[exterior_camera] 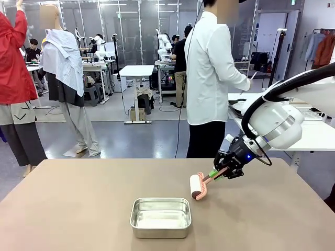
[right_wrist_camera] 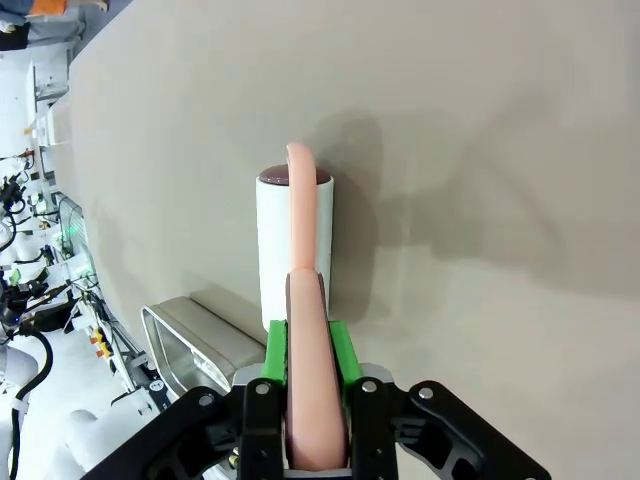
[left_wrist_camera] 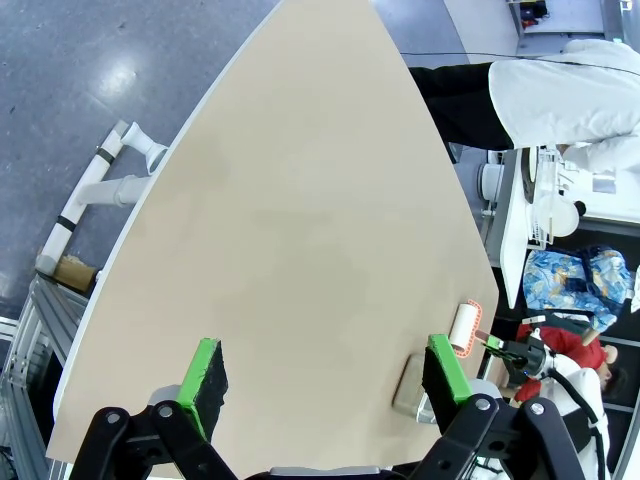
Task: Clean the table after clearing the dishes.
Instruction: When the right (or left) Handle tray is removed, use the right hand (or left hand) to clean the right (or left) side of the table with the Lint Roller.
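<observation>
My right gripper [exterior_camera: 222,170] [right_wrist_camera: 305,345] is shut on the pink handle of a lint roller [exterior_camera: 198,186] [right_wrist_camera: 293,240]. Its white roll sits at the taupe table [exterior_camera: 78,209] [right_wrist_camera: 480,150], right of centre; I cannot tell whether it touches. My left gripper [left_wrist_camera: 325,385] hangs open high above the table [left_wrist_camera: 300,220] with nothing between its green pads, and the lint roller [left_wrist_camera: 466,327] lies far off at its right. One of the dishes [exterior_camera: 236,106], a white plate on a dark tray, lies on the white side table by the person's hand.
A rectangular steel pan [exterior_camera: 160,217] [right_wrist_camera: 185,345] [left_wrist_camera: 412,385] stands near the front middle, just left of the roller. A person in a white shirt [exterior_camera: 209,68] stands at the far edge, turned toward the white side table [exterior_camera: 314,133] on the right.
</observation>
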`<state>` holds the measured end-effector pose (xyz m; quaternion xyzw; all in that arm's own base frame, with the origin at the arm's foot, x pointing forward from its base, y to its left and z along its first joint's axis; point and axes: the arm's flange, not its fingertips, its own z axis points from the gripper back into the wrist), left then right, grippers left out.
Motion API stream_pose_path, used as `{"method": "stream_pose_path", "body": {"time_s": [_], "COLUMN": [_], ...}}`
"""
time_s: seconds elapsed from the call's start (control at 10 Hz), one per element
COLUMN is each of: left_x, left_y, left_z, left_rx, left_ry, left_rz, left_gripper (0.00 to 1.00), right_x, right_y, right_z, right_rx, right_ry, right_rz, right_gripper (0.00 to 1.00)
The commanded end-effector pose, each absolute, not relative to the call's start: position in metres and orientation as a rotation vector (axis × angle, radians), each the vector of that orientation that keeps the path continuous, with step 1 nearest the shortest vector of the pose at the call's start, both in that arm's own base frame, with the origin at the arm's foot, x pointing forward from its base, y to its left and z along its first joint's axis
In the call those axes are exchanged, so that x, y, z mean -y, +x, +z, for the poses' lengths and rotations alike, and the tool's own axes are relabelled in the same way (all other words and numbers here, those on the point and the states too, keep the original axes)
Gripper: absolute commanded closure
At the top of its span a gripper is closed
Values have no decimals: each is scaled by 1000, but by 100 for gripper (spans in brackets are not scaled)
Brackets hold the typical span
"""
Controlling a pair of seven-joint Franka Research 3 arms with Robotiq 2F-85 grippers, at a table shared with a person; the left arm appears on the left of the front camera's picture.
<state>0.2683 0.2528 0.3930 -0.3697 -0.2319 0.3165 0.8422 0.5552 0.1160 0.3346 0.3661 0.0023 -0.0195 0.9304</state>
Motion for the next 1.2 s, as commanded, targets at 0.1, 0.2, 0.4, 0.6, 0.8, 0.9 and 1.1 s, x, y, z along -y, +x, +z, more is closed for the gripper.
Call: {"method": "stream_pose_path", "body": {"time_s": [0.1,0.2,0.4,0.6,0.8,0.9,1.1], "left_x": [-255,-255,-255,-255,-255,-255,-255], "left_y": [268,268,268,268,268,268,268], "left_z": [395,395,395,395,395,395,395], "left_rx": [490,490,490,490,490,490,490], "left_ry": [-775,-775,-775,-775,-775,-775,-775], "left_rz": [669,669,669,669,669,669,669], "left_gripper": [0,0,0,0,0,0,0], "right_x": [-61,-37,-1,27,50,60,78], "right_y": [542,541,536,533,532,532,530], "right_z": [295,296,301,309,321,329,348], "right_rx": [-1,-16,-10,-65,-72,-78,-121], "right_ry": [730,746,690,706,610,541,425], "right_rz": [-8,-46,-69,-35,-75,-98,-149], "right_gripper": [79,79,79,79,79,79,79]}}
